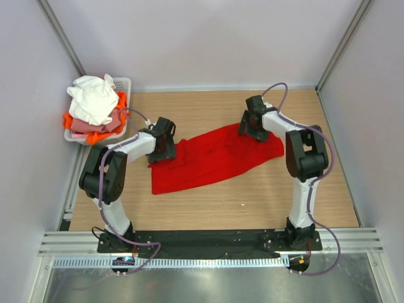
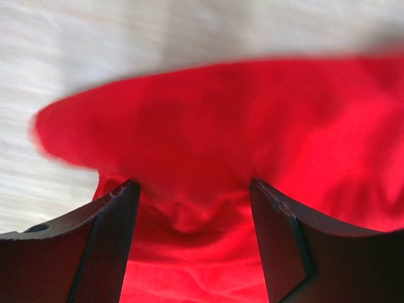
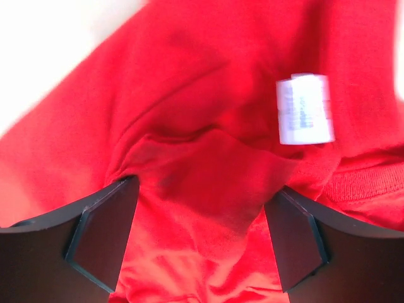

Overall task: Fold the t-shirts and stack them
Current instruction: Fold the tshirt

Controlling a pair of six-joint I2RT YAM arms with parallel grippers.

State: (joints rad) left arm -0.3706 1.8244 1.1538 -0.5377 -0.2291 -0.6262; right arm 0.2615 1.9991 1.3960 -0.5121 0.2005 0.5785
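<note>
My left gripper is down on the red shirt with its fingers spread apart; in the left wrist view a raised hump of red cloth sits between them, and I cannot say it is pinched. Beyond that hump the rounded edge of the shirt curves across the middle of the frame, with pale desk above it. My right gripper is also spread wide and pressed into the same shirt, a soft fold gathered between its two dark fingers. Just past it, toward the upper right of the right wrist view, I see a small white label sewn beside a ribbed hem. From the top camera the red shirt lies crumpled in a slanted band across the middle of the wooden desk, low on the left and high on the right, with the left gripper at its left end and the right gripper at its upper right end. In the upper left corner stands a white basket heaped with a white shirt on top, a pink one below it and an orange one spilling out underneath.
</note>
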